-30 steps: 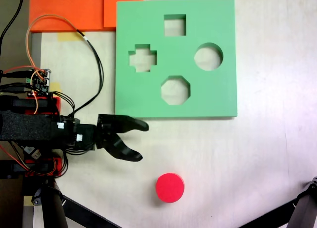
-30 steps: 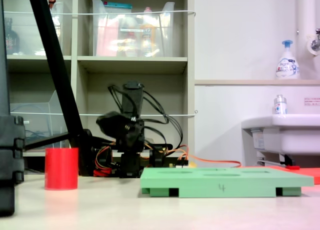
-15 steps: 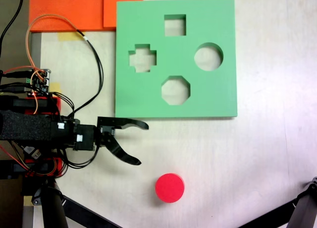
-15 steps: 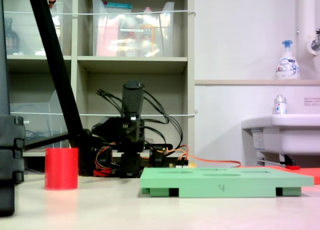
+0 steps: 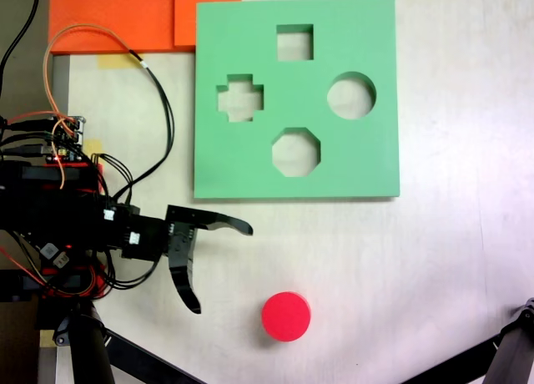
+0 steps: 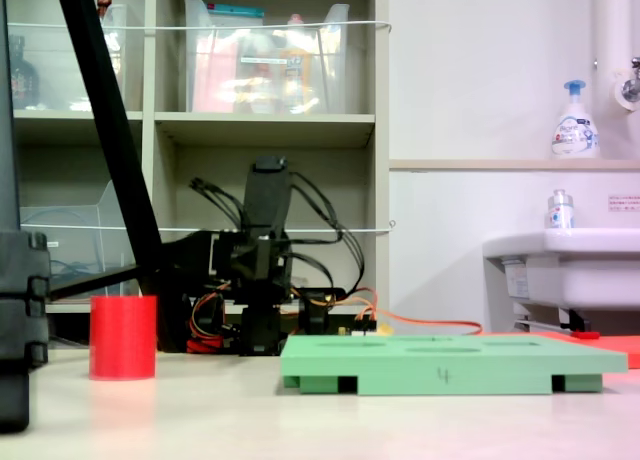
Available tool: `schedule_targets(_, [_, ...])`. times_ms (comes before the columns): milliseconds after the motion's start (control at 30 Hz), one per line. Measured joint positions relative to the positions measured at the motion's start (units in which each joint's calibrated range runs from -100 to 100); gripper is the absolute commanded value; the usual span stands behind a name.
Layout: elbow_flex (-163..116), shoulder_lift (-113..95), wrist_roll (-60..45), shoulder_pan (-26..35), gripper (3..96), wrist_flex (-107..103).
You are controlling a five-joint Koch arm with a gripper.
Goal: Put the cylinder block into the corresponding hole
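You are working on a pale tabletop [image 5: 434, 259] with a shelf unit [image 6: 265, 130] and a sink [image 6: 560, 265] behind it in the second exterior view. The biggest thing on the table is the green board [image 5: 367, 163], lying flat beyond the gripper's [image 5: 224, 267] upper finger toward the first exterior view's top right. It has four cutouts, all empty: a square, a cross, an octagon, and the round hole [image 5: 351, 96], which sits farthest from the gripper. The gripper is spread wide and holds nothing, one finger pointing toward the first exterior view's right, the other angled down.

The red cylinder [image 5: 286, 316] stands upright on the table, just past the lower fingertip toward the first exterior view's lower right, apart from both fingers and well apart from the board. It looks like smooth plastic, so expect it to be light, hard and somewhat slippery. Take it across its curved side, around mid-height, with steady pressure so it stays put on the way to the hole.
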Motion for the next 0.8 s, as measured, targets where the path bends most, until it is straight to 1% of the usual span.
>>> schedule_targets(133, [2.4, 30.8, 0.0, -0.6, 95.5, 16.3])
schedule_targets(233, [7.0, 46.2, 0.2, -1.3, 95.5, 24.7])
schedule_targets(567, [24.3, 70.6, 0.4, -3.6, 94.7, 25.6])
schedule_targets(667, [29.7, 77.7, 0.9, -4.4, 89.3, 25.6])
schedule_targets(767, [33.7, 82.8, 1.5, -5.3, 87.9, 25.6])
schedule_targets(800, [35.3, 84.5, 1.7, -5.5, 86.2, 25.6])
